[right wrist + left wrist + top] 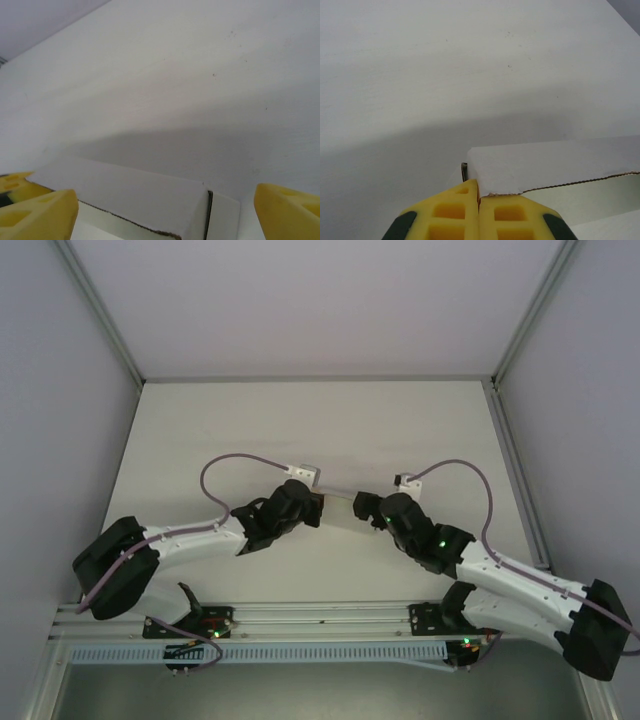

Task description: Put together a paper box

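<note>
The paper box is a pale white card piece held between the two arms near the table's middle. In the left wrist view my left gripper is shut on the corner of a box panel, its yellow fingers pressed together on the card's edge. In the right wrist view the box lies between the wide-apart yellow fingers of my right gripper, which is open; a side flap stands beside the panel. From above, the left gripper and right gripper face each other.
The white table stretches behind the box, with grey walls on three sides. A metal rail runs along the near edge at the arm bases. Purple cables loop above each arm.
</note>
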